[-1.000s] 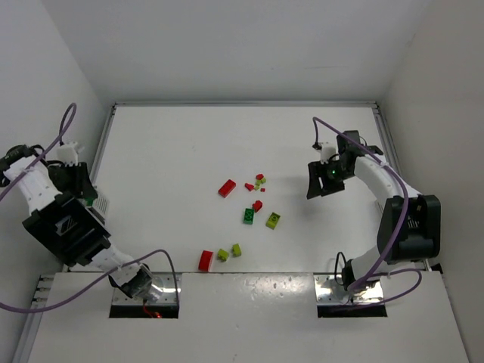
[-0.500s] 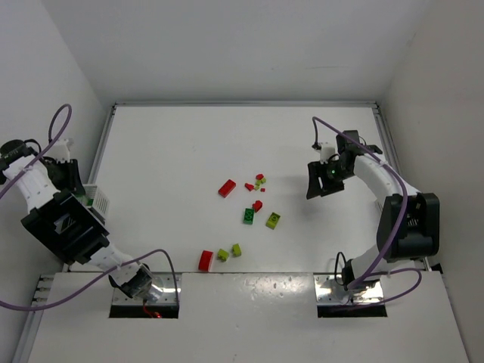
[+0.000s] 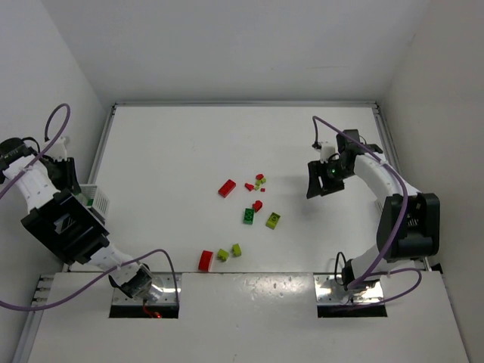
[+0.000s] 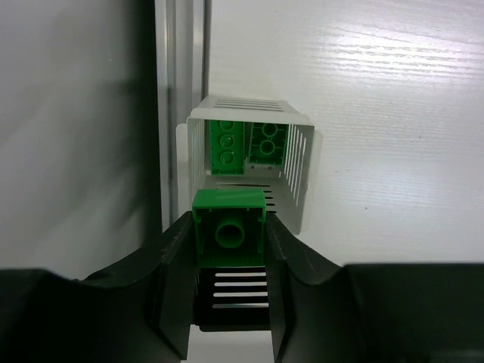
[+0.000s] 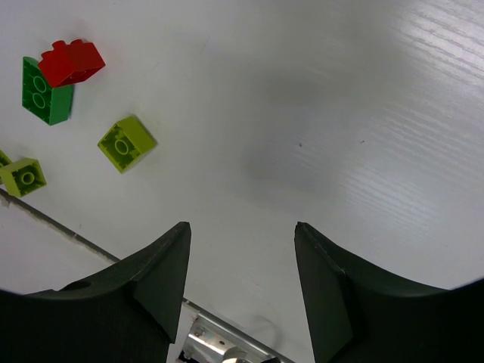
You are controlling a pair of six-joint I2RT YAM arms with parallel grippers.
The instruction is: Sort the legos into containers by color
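Green brick [image 4: 228,228] is sitting pinched in the left gripper [image 4: 228,242] above a white bin [image 4: 301,162] holding more green bricks [image 4: 227,141]. Right gripper [image 5: 242,231] is hanging half open, empty.

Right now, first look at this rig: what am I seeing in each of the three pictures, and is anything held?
Two robot arms are bolted at the near edge of a table, and each ends in a two-finger gripper. One picture looks down on both from overhead. The other two come from a camera on each wrist, so the dark shapes at the bottom are that arm's own fingers. The left gripper pinches a green brick over a white bin at the table's left edge, which already has green bricks inside. The right gripper is open and empty above bare table. Loose red, green and lime legos lie mid-table.
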